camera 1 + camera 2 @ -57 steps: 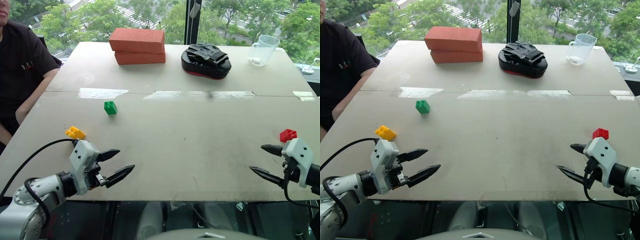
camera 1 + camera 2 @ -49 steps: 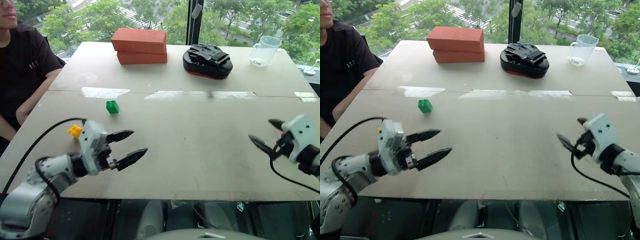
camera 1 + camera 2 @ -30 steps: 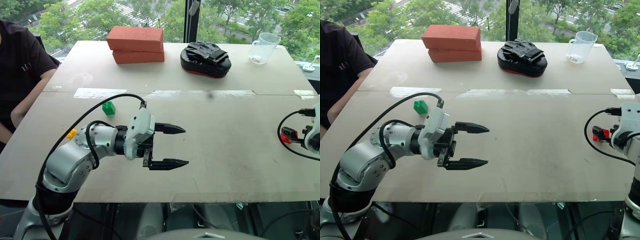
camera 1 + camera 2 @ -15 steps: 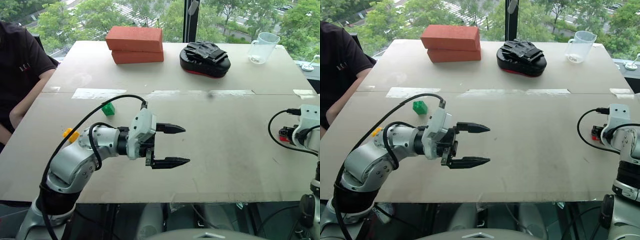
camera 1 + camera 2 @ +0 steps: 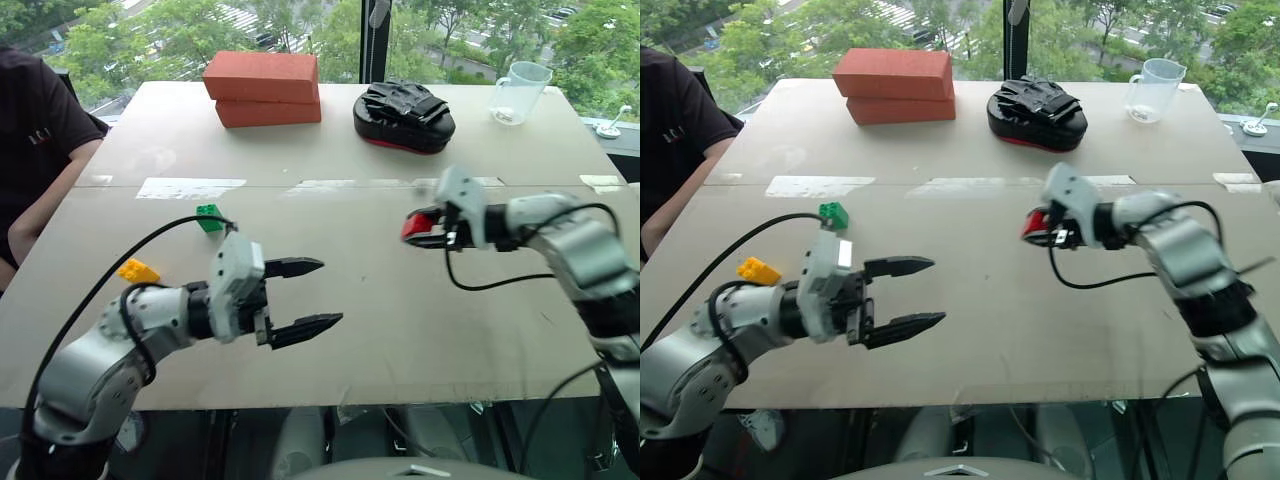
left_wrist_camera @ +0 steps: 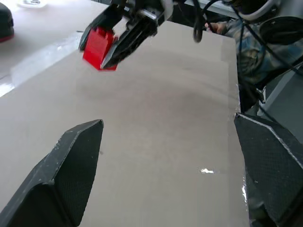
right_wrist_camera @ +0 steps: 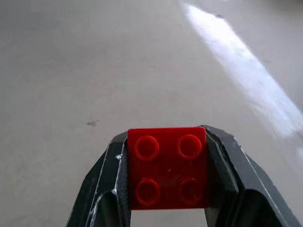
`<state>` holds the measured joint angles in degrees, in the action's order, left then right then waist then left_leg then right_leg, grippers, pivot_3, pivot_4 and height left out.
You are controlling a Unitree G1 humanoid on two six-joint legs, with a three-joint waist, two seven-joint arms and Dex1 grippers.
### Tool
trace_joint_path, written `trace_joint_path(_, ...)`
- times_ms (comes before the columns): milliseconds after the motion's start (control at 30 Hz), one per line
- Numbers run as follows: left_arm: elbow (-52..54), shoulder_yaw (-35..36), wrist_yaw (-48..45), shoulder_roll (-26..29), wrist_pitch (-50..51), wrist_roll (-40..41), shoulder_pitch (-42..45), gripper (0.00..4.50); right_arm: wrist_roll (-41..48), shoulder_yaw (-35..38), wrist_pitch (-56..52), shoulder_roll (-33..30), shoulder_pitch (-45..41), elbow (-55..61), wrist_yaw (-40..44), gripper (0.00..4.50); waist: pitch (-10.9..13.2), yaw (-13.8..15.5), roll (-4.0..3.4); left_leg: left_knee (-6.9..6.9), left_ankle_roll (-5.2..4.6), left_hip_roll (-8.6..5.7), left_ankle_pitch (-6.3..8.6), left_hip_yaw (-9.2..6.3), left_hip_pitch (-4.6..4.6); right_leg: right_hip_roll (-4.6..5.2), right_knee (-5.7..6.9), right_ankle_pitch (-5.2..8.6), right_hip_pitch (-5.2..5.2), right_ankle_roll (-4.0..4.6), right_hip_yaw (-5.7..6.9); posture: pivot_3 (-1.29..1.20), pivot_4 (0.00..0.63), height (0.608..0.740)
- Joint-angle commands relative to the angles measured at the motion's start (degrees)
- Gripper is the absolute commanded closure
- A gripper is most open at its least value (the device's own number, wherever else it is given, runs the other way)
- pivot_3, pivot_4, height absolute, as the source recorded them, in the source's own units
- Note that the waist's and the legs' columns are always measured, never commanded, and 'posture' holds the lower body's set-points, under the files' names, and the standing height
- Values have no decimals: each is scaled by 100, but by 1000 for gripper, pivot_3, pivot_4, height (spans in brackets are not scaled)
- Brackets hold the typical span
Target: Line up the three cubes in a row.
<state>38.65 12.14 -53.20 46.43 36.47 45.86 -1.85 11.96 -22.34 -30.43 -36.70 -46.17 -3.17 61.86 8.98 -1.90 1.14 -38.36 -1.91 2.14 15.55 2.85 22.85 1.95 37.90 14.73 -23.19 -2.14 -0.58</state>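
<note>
Red cube now riding pinched in right gripper, carried inward off the table's right edge. Left gripper hovering spread wide, empty. Nearing green cube and yellow cube for lining up.

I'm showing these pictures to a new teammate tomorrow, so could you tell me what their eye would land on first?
Most striking is the red cube clamped in the right gripper, held above the middle of the table. Next is the left gripper, open and empty over the near left part, with the yellow cube and green cube lying beyond it. At the far edge sit two stacked red-orange bricks.
</note>
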Motion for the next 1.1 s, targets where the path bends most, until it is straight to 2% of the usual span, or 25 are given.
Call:
trace_joint_path(33, 418, 513, 70, 136, 24, 280, -257, 0, -642, -430, 1191, 260, -708, -1492, 642, 3144, 6, 43, 7, 0, 0, 0, 0, 0, 5, 3, 0, 0, -4, 1, 1, 0, 150, 737)
trace_joint_path(300, 664, 1033, 152, 220, -16, 342, -904, 0, -1209, -563, 2260, 661, -1330, -3098, 1284, 3144, 11, 113, 3, 6, 24, 0, -12, 0, 15, 14, -4, 0, -12, 3, 6, 0, 150, 737)
trace_joint_path(600, 741, 1144, 187, 212, -92, 345, -1159, 0, -1648, -464, 2691, 876, -1551, -4006, 1504, 3144, 15, 94, -3, 6, 24, 0, -13, 3, 8, 15, 5, -1, -12, 6, 2, 0, 150, 737)
trace_joint_path(1100, 696, 1122, 219, 226, -156, 314, -1202, 0, -1891, -222, 2475, 1225, -1682, -4384, 1452, 3144, 14, 19, -3, 6, 26, 4, -13, 3, 3, 29, 8, -4, -12, 11, -1, 0, 150, 737)
